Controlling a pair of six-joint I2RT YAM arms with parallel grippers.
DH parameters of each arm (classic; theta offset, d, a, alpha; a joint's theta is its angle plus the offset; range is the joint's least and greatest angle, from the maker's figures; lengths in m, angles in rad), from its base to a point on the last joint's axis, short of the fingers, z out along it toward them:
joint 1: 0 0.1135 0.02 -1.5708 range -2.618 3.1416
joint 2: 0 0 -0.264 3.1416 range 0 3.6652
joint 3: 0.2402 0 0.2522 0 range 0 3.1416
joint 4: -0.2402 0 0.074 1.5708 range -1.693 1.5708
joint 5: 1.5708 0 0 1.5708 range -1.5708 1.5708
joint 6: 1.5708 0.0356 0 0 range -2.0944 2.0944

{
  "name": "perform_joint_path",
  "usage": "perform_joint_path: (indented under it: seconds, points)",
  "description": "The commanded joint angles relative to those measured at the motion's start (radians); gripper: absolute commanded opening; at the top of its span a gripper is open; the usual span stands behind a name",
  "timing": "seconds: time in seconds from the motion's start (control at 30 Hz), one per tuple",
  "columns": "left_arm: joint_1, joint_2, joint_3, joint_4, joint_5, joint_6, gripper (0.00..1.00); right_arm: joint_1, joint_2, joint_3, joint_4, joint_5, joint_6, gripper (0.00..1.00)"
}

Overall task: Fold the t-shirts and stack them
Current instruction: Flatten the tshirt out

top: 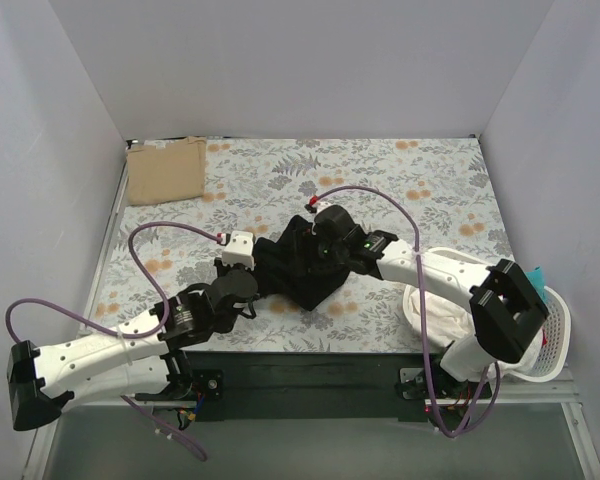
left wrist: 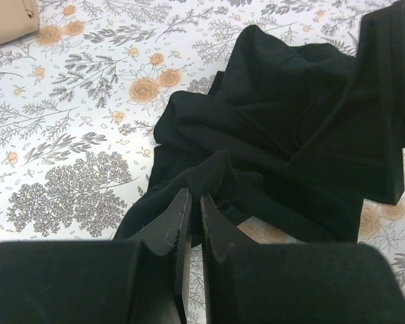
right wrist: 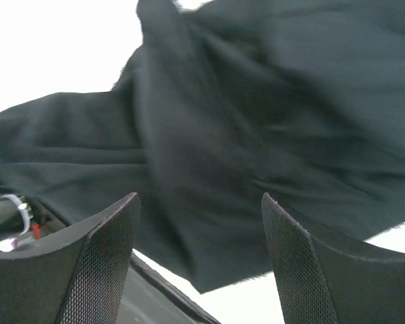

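1. at the middle of the table, on the floral cloth (top: 400, 180), the black t-shirt (top: 300, 270) lay in a crumpled heap, not yet spread or folded.
2. at the far left corner, the tan t-shirt (top: 166, 170) lay as a flat folded rectangle, well apart from the black one. it looked finished, and it probably marked where the stack would go.
3. the left gripper (left wrist: 196, 197) had its fingers pressed together on a raised fold at the near left edge of the heap. that pinch seemed meant to hold 1 edge so the cloth could be drawn out flat.
4. the right gripper (right wrist: 199, 197) hung over the far side of the heap with its fingers spread wide and nothing clamped. black cloth filled its view just ahead, too blurred to tell whether it touched. it was likely lining up a 2nd hold opposite the left one.
5. the heap was twisted, so a grab there could have caught 2 layers instead of 1.
6. the white basket (top: 558, 330) by the right arm's base held pale cloth.
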Motion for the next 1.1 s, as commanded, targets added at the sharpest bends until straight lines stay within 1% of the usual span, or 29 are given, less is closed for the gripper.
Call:
perform_joint_path:
  seconds: [0.0, 0.17, 0.27, 0.37, 0.4, 0.43, 0.47, 0.5, 0.53, 0.63, 0.67, 0.73, 0.77, 0.83, 0.87, 0.9, 0.93, 0.97, 1.0, 1.07]
  points:
    - [0.007, 0.026, 0.037, -0.021, -0.01, 0.01, 0.0, 0.063, 0.033, 0.065, 0.067, -0.017, 0.008, 0.78]
    - [0.005, 0.036, 0.042, -0.039, -0.025, -0.004, 0.0, 0.094, 0.113, 0.083, 0.089, -0.014, 0.015, 0.77]
    - [0.007, 0.029, 0.039, -0.039, -0.024, -0.004, 0.0, 0.098, 0.158, 0.098, 0.089, 0.018, 0.004, 0.74]
    - [0.005, 0.021, 0.038, -0.039, -0.038, -0.004, 0.0, 0.098, 0.188, 0.109, 0.087, 0.075, 0.002, 0.64]
    - [0.005, 0.017, 0.037, -0.039, -0.039, -0.004, 0.0, 0.098, 0.193, 0.111, 0.078, 0.096, 0.004, 0.5]
    - [0.007, 0.013, 0.036, -0.039, -0.045, -0.004, 0.0, 0.097, 0.195, 0.112, 0.076, 0.107, 0.002, 0.41]
    - [0.007, 0.01, 0.036, -0.042, -0.05, -0.004, 0.0, 0.097, 0.195, 0.114, 0.073, 0.115, 0.001, 0.3]
    - [0.005, 0.007, 0.037, -0.047, -0.054, -0.005, 0.0, 0.095, 0.193, 0.124, 0.054, 0.133, 0.001, 0.05]
    - [0.005, 0.006, 0.037, -0.053, -0.086, -0.017, 0.0, 0.094, 0.19, 0.135, 0.037, 0.144, -0.001, 0.01]
    - [0.007, -0.02, 0.05, -0.113, -0.165, -0.06, 0.0, 0.072, 0.143, 0.186, -0.044, 0.182, -0.031, 0.01]
    - [0.012, -0.02, 0.051, -0.117, -0.176, -0.06, 0.0, 0.065, 0.127, 0.2, -0.061, 0.188, -0.039, 0.01]
    - [0.024, -0.075, 0.068, -0.11, -0.176, -0.051, 0.0, 0.039, 0.066, 0.248, -0.126, 0.205, -0.07, 0.01]
    - [0.054, -0.1, 0.07, -0.052, -0.123, 0.02, 0.0, 0.032, 0.043, 0.273, -0.146, 0.216, -0.081, 0.01]
    - [0.102, -0.151, 0.079, 0.031, -0.04, 0.113, 0.0, 0.023, -0.017, 0.345, -0.196, 0.265, -0.119, 0.01]
    - [0.166, -0.148, 0.093, 0.062, 0.005, 0.152, 0.0, 0.023, -0.037, 0.367, -0.242, 0.285, -0.127, 0.01]
    - [0.198, -0.11, 0.111, 0.061, 0.093, 0.159, 0.0, 0.022, -0.052, 0.384, -0.258, 0.309, -0.13, 0.01]
    - [0.232, -0.079, 0.135, 0.051, 0.141, 0.161, 0.0, 0.022, -0.089, 0.399, -0.267, 0.314, -0.133, 0.01]
    - [0.29, -0.039, 0.177, 0.038, 0.189, 0.164, 0.0, 0.022, -0.109, 0.411, -0.279, 0.319, -0.122, 0.01]
    - [0.312, 0.037, 0.198, 0.03, 0.267, 0.164, 0.0, 0.022, -0.13, 0.408, -0.279, 0.319, -0.114, 0.01]
    - [0.343, 0.098, 0.232, 0.024, 0.271, 0.162, 0.0, 0.022, -0.195, 0.37, -0.281, 0.316, -0.084, 0.01]
